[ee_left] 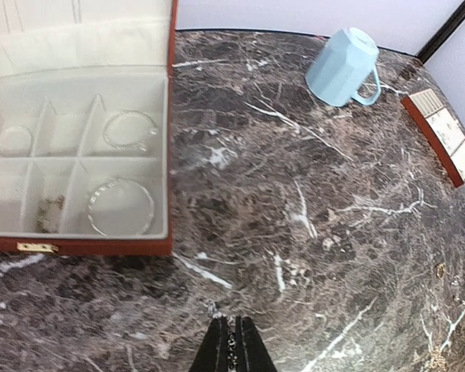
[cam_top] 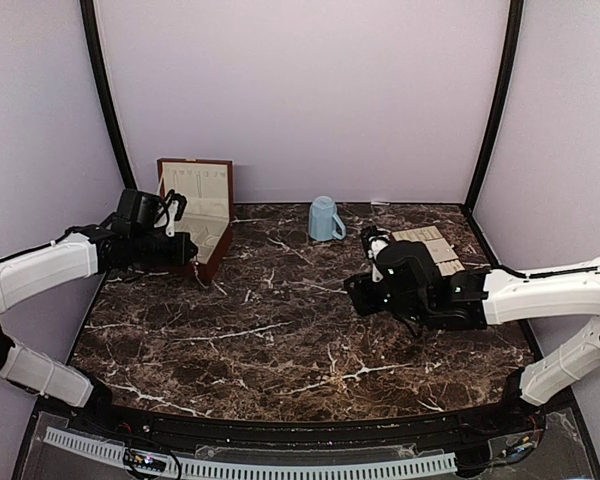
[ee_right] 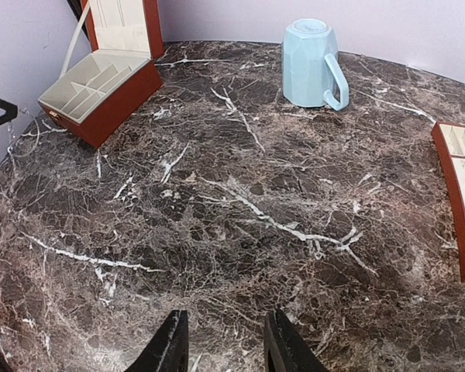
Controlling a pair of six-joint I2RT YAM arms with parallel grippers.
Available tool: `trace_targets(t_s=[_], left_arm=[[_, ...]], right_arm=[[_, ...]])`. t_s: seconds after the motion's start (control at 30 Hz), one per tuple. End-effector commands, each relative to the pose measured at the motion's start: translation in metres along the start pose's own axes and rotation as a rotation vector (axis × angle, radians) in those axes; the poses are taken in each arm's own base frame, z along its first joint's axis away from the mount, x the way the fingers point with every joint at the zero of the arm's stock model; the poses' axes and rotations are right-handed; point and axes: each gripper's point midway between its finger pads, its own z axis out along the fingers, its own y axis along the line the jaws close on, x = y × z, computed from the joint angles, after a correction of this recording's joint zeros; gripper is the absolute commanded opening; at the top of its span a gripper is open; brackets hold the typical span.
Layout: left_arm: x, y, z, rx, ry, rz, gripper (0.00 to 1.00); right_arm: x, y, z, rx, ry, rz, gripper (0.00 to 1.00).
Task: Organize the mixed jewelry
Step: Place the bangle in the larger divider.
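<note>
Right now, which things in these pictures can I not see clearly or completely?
1. Tray: right wrist view, cut by the right edge; top view, partly covered by the right arm.
2. Jewelry in the box: top view, too small; left wrist view, the smallest pieces blur.
3. Left hand: left wrist view, cut by the bottom edge; whether its shut fingers pinch anything is too small to tell.

The whole marble table is taken from high above its near edge. It is viewed steeply and closely past the left gripper, and lower and farther forward past the right gripper. Ahead-left of both grippers the wooden box is shared, ahead-right the mug and tray.
</note>
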Motion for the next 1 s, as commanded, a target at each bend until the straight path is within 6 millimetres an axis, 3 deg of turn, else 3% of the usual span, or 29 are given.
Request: trace_targets(t_s=[0.0, 0.33, 0.5, 0.6, 0.7, 0.97], left_arm=[[-0.029, 0.024, -0.005, -0.05, -0.009, 0.069, 0.06], [-0.071, 0.082, 0.019, -0.118, -0.023, 0.035, 0.06], [-0.08, 0.105, 0.041, -0.129, -0.011, 0.009, 0.06], [-0.091, 0.114, 0.05, -0.137, -0.017, 0.013, 0.06], [-0.09, 0.126, 0.067, -0.15, 0.01, 0.011, 0.06], [-0.105, 0.14, 0.1, -0.155, 0.01, 0.006, 0.06]], right_arm=[[-0.011, -0.005, -0.006, 0.007, -0.052, 0.037, 0.34], [-0.009, -0.016, -0.011, 0.034, -0.061, 0.058, 0.34], [-0.011, -0.021, -0.013, 0.051, -0.073, 0.07, 0.35], [-0.011, -0.024, -0.014, 0.059, -0.078, 0.077, 0.35], [-0.012, -0.026, -0.015, 0.064, -0.081, 0.084, 0.35], [-0.012, -0.029, -0.013, 0.076, -0.083, 0.096, 0.35]])
